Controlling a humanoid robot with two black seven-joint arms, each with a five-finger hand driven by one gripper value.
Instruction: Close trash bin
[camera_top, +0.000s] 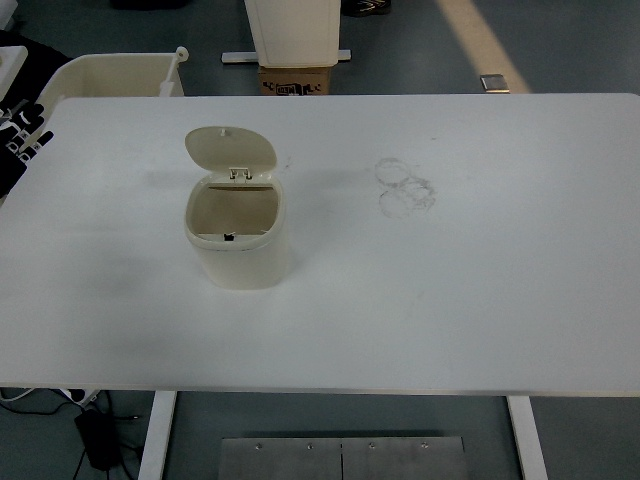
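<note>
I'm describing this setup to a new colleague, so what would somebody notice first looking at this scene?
The cream trash bin stands left of centre on the white table, its lid tipped up and back, the inside open. To its right, faint ring-shaped smudges mark the tabletop. The left hand shows at the far left edge, well away from the bin.

You're looking at a cream trash bin (236, 235) left of centre that reads as smooth plastic with a soft sheen, its raised lid (230, 148) the same. The desk (450, 290) is a matt white top — smooth, but scuffed with grey ring marks (403, 186) right of centre. At the upper left edge, the left hand (18, 140) looks black with white patches, dull-finished — its material is unclear.
</note>
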